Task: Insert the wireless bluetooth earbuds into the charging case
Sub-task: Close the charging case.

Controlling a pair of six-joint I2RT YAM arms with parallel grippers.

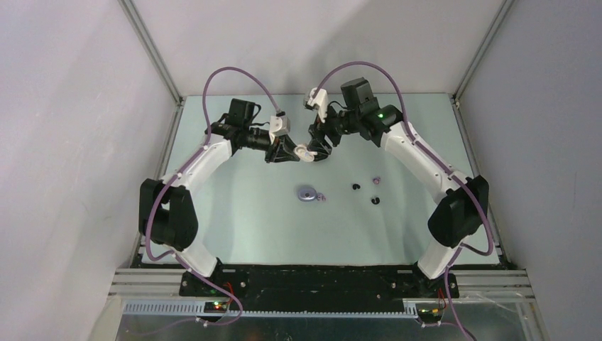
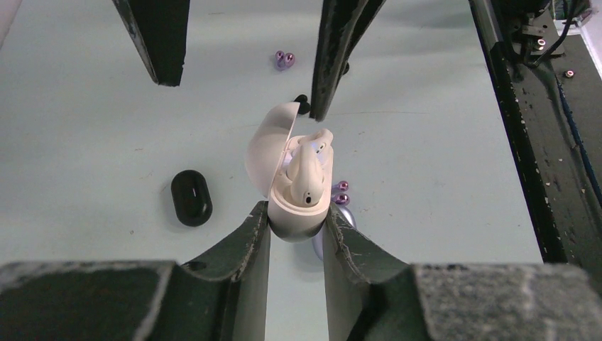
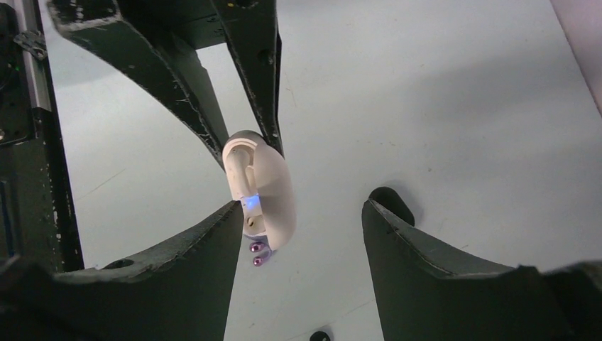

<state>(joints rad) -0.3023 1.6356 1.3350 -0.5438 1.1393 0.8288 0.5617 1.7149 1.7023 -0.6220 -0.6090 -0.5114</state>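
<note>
My left gripper (image 2: 297, 213) is shut on the base of a white charging case (image 2: 284, 153) and holds it above the table with its lid open. A white earbud (image 2: 309, 174) sits in it. The case also shows in the top view (image 1: 305, 151) and in the right wrist view (image 3: 270, 188), where a blue light glows on it. My right gripper (image 3: 305, 209) is open beside the case, one fingertip (image 3: 231, 213) very close to it. Below lie two lavender earbuds (image 2: 341, 192) and two black earbuds (image 1: 356, 187) (image 1: 375, 200).
A black oval case (image 2: 191, 197) lies on the table left of the held case. A lavender case (image 1: 307, 193) lies on the table near the middle, with one lavender earbud at its side. The dark base rail (image 2: 525, 142) runs along the near edge.
</note>
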